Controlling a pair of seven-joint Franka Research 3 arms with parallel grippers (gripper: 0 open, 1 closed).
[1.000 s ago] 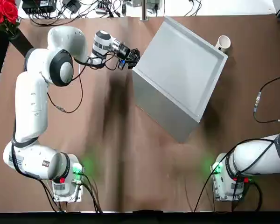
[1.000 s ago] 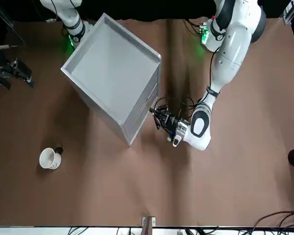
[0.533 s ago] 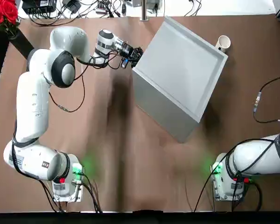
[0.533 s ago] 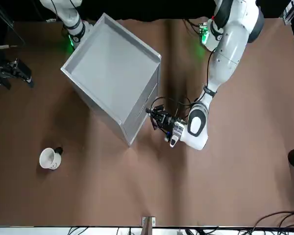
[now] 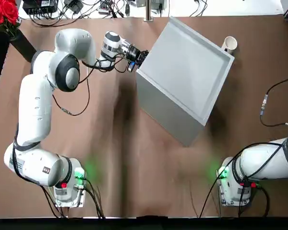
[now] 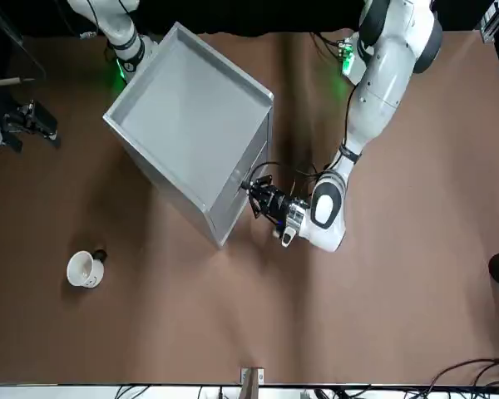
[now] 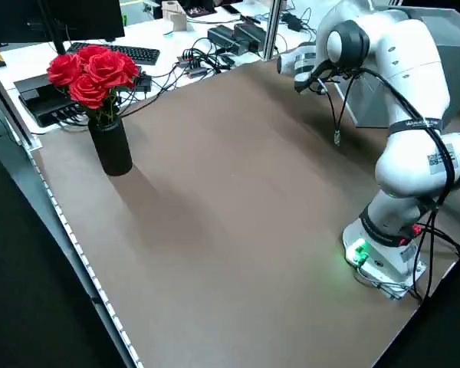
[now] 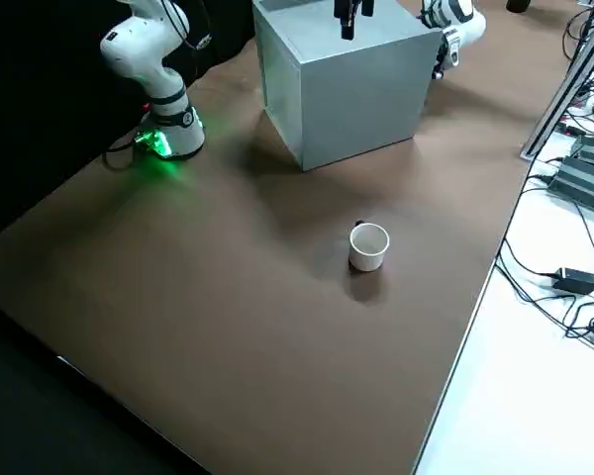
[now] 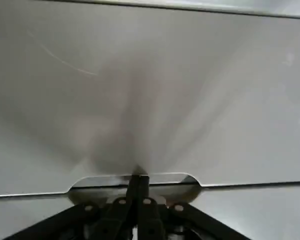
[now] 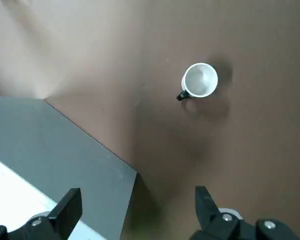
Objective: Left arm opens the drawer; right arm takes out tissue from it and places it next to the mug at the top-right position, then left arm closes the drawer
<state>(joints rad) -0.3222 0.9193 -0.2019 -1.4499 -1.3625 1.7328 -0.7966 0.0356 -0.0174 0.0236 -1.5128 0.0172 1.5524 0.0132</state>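
Two white jointed robot arms stand at the near edge of the brown table (image 5: 134, 158), one base at each near corner, each with a green light glowing at its foot. The right arm (image 5: 266, 165) (only its base and lower links show from overhead) carries its gripper (image 10: 135, 212) high above the far right of the table; the two black fingers are spread wide with nothing between them, and below them lie a corner of the cabinet and the mug.

One large grey box-shaped cabinet (image 5: 185, 79) sits turned at an angle in the middle of the table. The left arm (image 5: 36, 110) reaches from its base up and across to the cabinet's left face, where the drawer (image 6: 237, 195) is. Its slim black gripper (image 5: 138, 56) is right against the grey drawer front (image 9: 150, 100); in the left wrist view the fingers are drawn tight together, their tips at the curved cut-out along the panel's edge. The drawer front sits flush with the cabinet, so the tissue cannot be seen.

Farther off, one small white cylindrical mug (image 5: 229, 44) stands alone near the far right corner, just beyond the cabinet, not touching it. One dark vase of red roses (image 7: 100, 92) stands at the far left corner.
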